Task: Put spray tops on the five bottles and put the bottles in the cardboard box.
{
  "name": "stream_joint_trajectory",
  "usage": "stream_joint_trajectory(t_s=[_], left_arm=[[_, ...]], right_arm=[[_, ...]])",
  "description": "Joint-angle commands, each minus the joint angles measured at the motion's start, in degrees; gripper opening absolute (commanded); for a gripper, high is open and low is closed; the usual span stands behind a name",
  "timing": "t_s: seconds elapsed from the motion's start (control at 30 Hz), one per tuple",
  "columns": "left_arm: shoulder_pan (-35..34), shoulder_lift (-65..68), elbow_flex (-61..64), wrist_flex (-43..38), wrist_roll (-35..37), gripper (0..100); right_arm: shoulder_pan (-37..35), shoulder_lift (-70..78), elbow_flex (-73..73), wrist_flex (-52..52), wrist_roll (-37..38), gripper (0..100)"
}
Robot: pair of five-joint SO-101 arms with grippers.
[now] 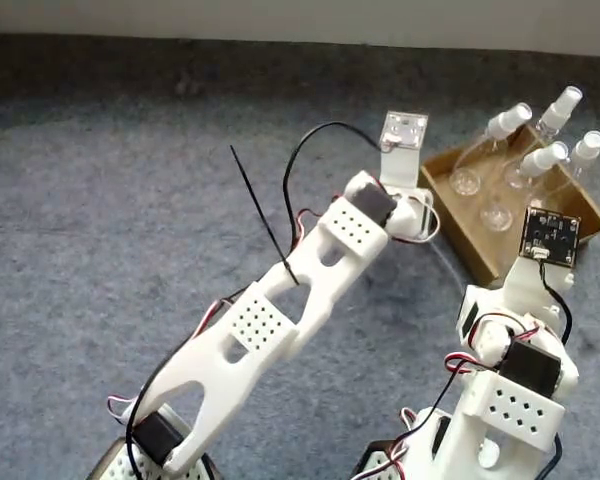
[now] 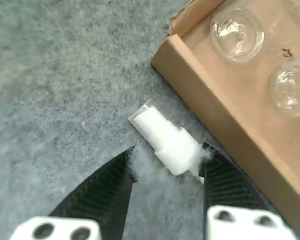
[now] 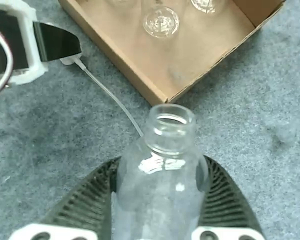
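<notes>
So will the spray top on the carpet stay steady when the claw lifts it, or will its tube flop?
Probably light: the spray top is small white plastic. Its thin tube lies curved, so it will likely bend and swing. The smooth, roundish body may slip or roll.

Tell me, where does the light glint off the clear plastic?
Right wrist view: white glints on the shoulder of the bottle in the right gripper. Left wrist view: sparkle on the bases of the boxed bottles; the spray top looks matt. High view: soft shine along those bottles' sides.
</notes>
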Motion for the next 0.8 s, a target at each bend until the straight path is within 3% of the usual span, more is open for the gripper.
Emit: stream_joint_trajectory(t_s=[0.0,0.27,0.5,0.7,0.77], left_arm=[[-0.7,2.4,-9.5,-0.1,0.8,17],[-1.2,8.2,-10.9,-7.3,0.7,16],[-1.7,7.3,-10.9,-4.0,0.7,16],[-3.0,7.3,-10.9,-2.5,0.4,0],[-3.8,7.3,-10.9,-0.2,0.4,2]], right_arm=[[0.3,-1.0,-0.1,-1.3,-0.4,10.9],[0.2,-1.0,0.0,-1.2,-0.2,10.9],[0.2,-1.0,0.0,-1.2,-0.2,10.9],[0.2,-1.0,0.0,-1.2,-0.2,10.9],[0.2,-1.0,0.1,-1.2,-0.3,10.9]])
